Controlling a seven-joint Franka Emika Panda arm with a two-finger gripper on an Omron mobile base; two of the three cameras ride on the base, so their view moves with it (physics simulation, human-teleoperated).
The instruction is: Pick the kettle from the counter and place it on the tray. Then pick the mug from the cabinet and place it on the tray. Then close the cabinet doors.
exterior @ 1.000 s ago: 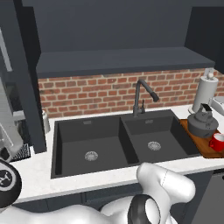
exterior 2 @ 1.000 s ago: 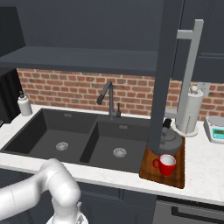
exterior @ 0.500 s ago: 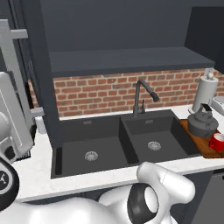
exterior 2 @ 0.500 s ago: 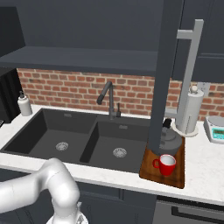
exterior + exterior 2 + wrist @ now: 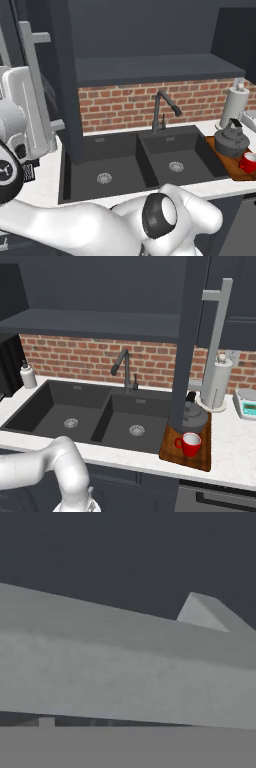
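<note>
The dark grey kettle (image 5: 231,141) (image 5: 192,415) and the red mug (image 5: 248,162) (image 5: 189,444) stand on the brown tray (image 5: 234,171) (image 5: 197,460), on the white counter (image 5: 235,441) right of the sink. The cabinet (image 5: 150,67) is open above the sink. Its left door (image 5: 65,75) stands partly swung in. My gripper (image 5: 31,135) is at that door's silver bar handle (image 5: 37,90) (image 5: 125,672), which the hand view shows very close in front of the dark panel (image 5: 125,552). The jaws look open, with nothing held. The right door (image 5: 187,341) juts out edge-on with its handle (image 5: 217,341).
A black double sink (image 5: 125,165) with a dark faucet (image 5: 162,107) lies below the cabinet. A white paper-towel roll (image 5: 218,381) and a small scale (image 5: 246,403) stand behind the tray. A soap bottle (image 5: 28,376) is at the far left.
The left door has swung inward toward the cabinet with my hand against its handle. Kettle, mug and right door have not moved.
</note>
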